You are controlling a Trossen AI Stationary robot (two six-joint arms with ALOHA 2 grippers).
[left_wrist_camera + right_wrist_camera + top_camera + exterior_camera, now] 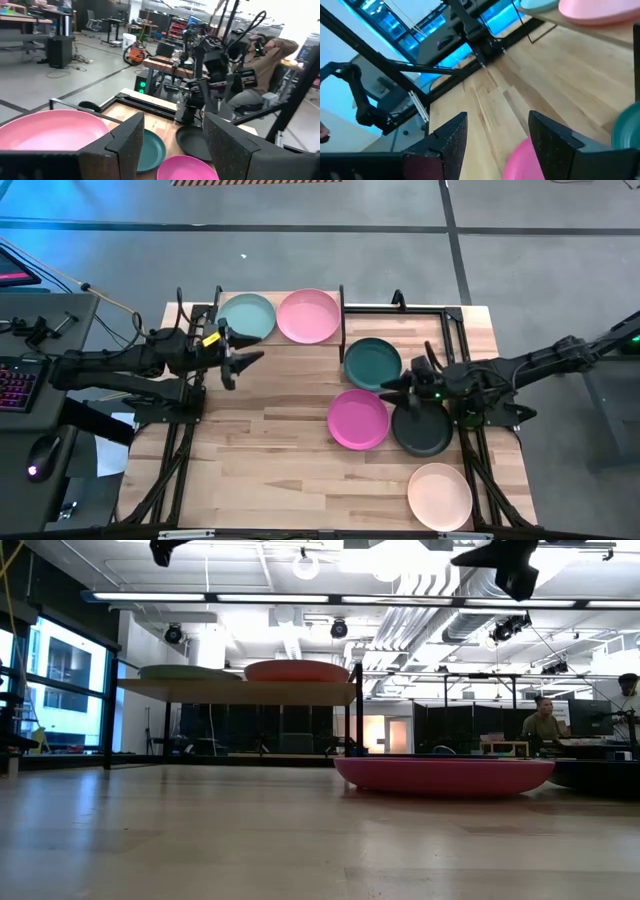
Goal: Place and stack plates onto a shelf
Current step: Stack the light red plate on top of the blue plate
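Note:
The pale teal plate [247, 316] and the light pink plate [308, 315] rest side by side on the shelf [279, 341], which also shows in the low view [235, 691]. The dark teal plate [372, 363], magenta plate [358, 419], black plate [421, 430] and peach plate [439, 496] lie flat on the tabletop. My left gripper [240, 368] is open and empty, in the air just in front of the shelf, near the pale teal plate. My right gripper [392, 387] is open and empty, above the gap between the dark teal, magenta and black plates.
Black metal posts and rails [343, 310] flank the shelf and run along the table's far right [440, 308]. Bare tabletop [260, 450] lies at the near left. A person [270, 55] sits beyond the table; a keyboard [15, 380] lies off its left side.

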